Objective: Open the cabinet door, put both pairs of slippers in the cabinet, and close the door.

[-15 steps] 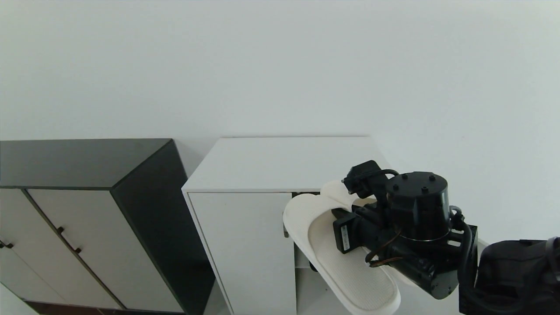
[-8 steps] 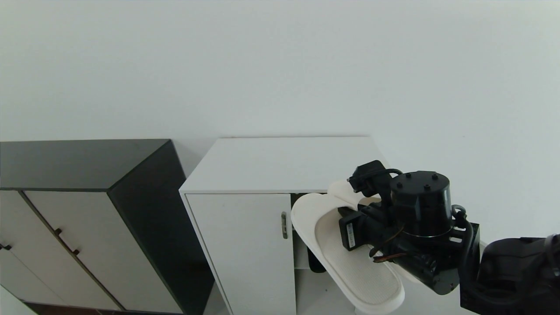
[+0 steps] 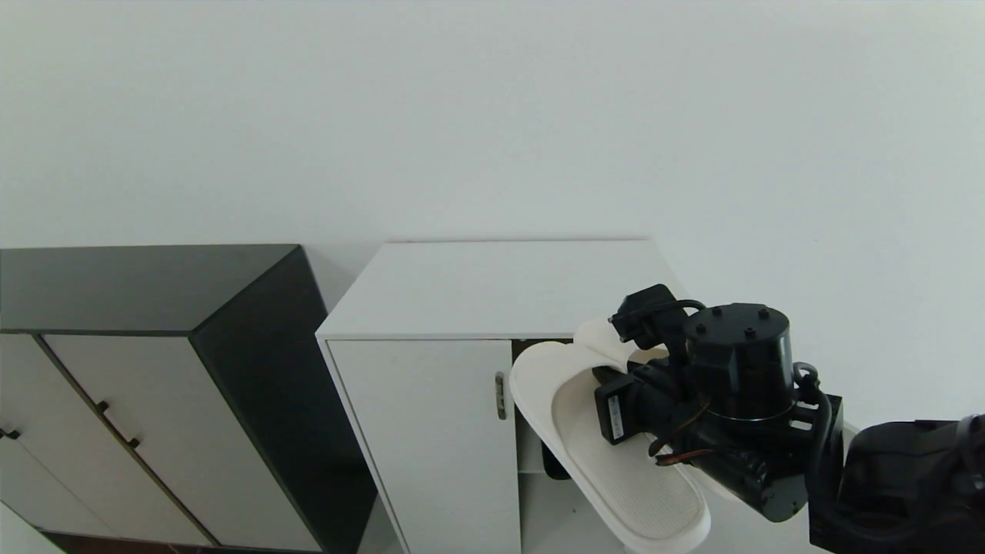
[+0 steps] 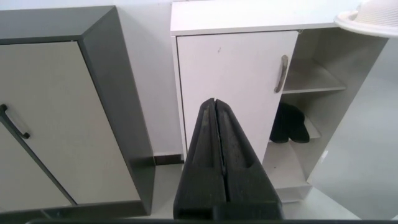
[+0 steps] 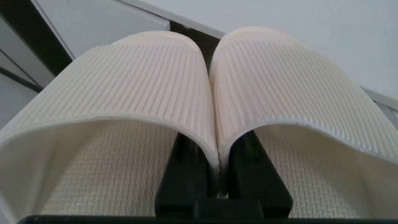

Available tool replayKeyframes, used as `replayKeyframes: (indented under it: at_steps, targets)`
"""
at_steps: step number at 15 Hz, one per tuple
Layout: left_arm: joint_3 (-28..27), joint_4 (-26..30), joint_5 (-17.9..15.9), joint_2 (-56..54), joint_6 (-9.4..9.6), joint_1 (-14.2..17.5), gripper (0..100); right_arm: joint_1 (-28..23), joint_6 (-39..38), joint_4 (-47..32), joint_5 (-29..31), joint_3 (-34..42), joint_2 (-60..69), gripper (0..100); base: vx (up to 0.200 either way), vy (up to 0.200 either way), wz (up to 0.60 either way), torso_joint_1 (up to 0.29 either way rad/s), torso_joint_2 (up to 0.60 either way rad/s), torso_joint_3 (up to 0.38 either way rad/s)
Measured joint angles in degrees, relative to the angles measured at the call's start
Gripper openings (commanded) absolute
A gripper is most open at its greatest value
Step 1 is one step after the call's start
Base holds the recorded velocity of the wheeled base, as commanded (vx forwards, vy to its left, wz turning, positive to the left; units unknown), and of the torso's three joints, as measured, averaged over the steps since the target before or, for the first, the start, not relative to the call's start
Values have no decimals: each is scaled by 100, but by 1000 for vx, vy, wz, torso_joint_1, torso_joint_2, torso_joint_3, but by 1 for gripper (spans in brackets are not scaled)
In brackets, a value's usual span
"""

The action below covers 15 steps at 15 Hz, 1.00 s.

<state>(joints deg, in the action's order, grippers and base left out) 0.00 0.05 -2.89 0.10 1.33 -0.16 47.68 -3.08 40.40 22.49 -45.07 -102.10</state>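
A pair of cream slippers (image 3: 616,469) (image 5: 149,81) hangs side by side in front of the white cabinet (image 3: 492,285), level with its open right half. My right gripper (image 3: 604,385) (image 5: 217,180) is shut on them, pinching both straps together from the inside. The cabinet's left door (image 3: 431,438) is shut, its handle (image 3: 499,395) just left of the slippers' toes. A pair of black slippers (image 4: 291,122) (image 3: 555,465) lies on a lower shelf inside. My left gripper (image 4: 214,102) is shut and empty, facing the cabinet's shut door from a distance.
A dark cabinet (image 3: 154,285) with pale doors stands a gap away from the white one's left side. The white cabinet's open half has an upper shelf (image 4: 311,78) above the black slippers. A plain wall rises behind both.
My right gripper and the cream slippers have shifted slightly right, uncovering the door handle. The head camera has also moved a little.
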Motion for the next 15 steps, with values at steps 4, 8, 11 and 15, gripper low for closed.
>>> replayKeyframes:
  at_steps: [4, 8, 11, 15]
  targets:
    - [0, 5, -1, 0, -2, -2, 0, 2, 0, 0, 0, 15, -2, 0, 0, 0, 0, -211, 497, 286]
    - [0, 5, 0, 0, -10, -2, 0, 2, 7, 0, 0, 30, -2, 0, 0, 0, 0, -216, 536, 314]
    - [0, 5, -1, 0, -11, -2, 0, 2, 33, 0, 0, 41, -5, 0, 0, 0, 0, -199, 517, 318]
    - [0, 5, -1, 0, -11, -2, 0, 2, 40, 2, -5, 61, -13, 0, 0, 0, 0, -171, 497, 316]
